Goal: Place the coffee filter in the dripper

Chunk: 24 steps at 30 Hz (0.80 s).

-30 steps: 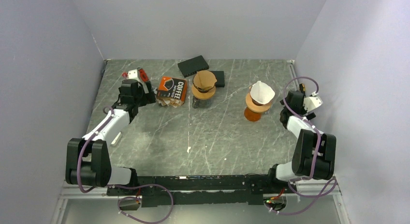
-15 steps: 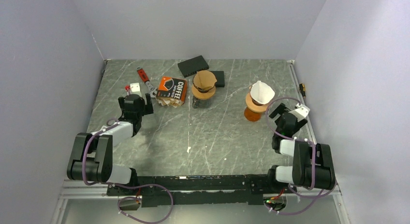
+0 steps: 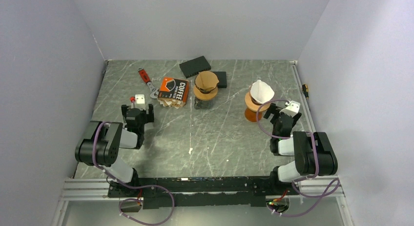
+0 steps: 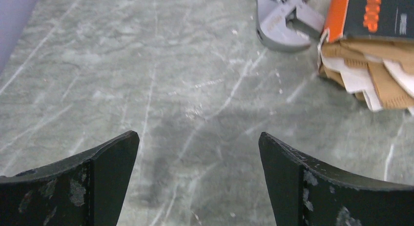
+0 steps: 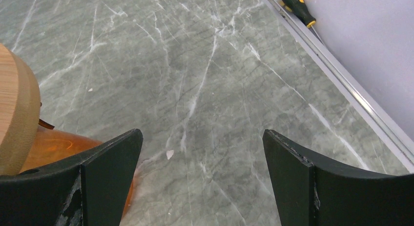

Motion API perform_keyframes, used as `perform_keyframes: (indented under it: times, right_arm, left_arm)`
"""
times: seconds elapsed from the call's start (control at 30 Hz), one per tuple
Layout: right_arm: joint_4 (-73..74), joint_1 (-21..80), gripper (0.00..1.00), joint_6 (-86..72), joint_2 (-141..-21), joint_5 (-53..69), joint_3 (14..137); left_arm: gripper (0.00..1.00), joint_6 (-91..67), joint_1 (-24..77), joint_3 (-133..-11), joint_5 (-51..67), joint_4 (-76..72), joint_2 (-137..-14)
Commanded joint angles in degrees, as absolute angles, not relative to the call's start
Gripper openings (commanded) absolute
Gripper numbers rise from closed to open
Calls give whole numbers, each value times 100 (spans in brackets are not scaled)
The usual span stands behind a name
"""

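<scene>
A white coffee filter point(image 3: 264, 92) sits as an open cone in the orange dripper point(image 3: 252, 113) with a wooden collar, right of centre. My right gripper point(image 3: 279, 112) hangs open and empty just right of it. In the right wrist view the dripper's wooden collar point(image 5: 17, 113) and orange glass point(image 5: 58, 148) lie left of the open right gripper point(image 5: 202, 133). My left gripper point(image 3: 138, 109) is open and empty over bare table, near-left of the coffee filter pack point(image 3: 173, 89). Loose filters point(image 4: 371, 74) spill from the pack beyond the left gripper point(image 4: 197, 135).
A second dripper point(image 3: 206, 85) holding a brown filter stands on a glass vessel at the centre back. Two black boxes point(image 3: 195, 66) lie behind it. An adjustable wrench point(image 3: 146, 80) lies left of the pack. A screwdriver point(image 3: 305, 89) rests by the right rail point(image 5: 341, 79).
Both arms have moved. The left gripper came off the wrench area toward the near side. The right gripper moved left, close to the orange dripper.
</scene>
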<state>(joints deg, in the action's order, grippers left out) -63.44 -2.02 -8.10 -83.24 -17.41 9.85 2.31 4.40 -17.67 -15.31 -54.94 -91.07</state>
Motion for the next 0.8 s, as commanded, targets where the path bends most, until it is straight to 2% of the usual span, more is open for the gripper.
perform_keyframes:
  times: [0.0,0.07,0.13,0.23,0.33,0.77]
  right_arm:
    - [-6781,-149,100,-661,-8343,-1750,1111]
    - [-6693,-143,100,-651,-8375,-1765,1177]
    - [-6547,-121,100,-639,-8380,-1790,1258]
    - [-6473,-80,100,-602,-8411,-1845,1325]
    - [-6448,-69,100,-609,-8398,-1863,1327]
    - [-6408,-35,100,-553,-8405,-1951,1354]
  left_arm:
    - [99,256,185,-1900,-1150,-6371,-9477]
    - [100,83,143,-2014,-1094,-5768,-9250]
    - [99,170,141,-1959,-1174,-6239,-9443]
    - [99,39,147,-2123,-1418,-5610,-9291]
    - [99,36,148,-2075,-1456,-5974,-9417]
    - [99,35,140,-2147,-1430,-5748,-9387]
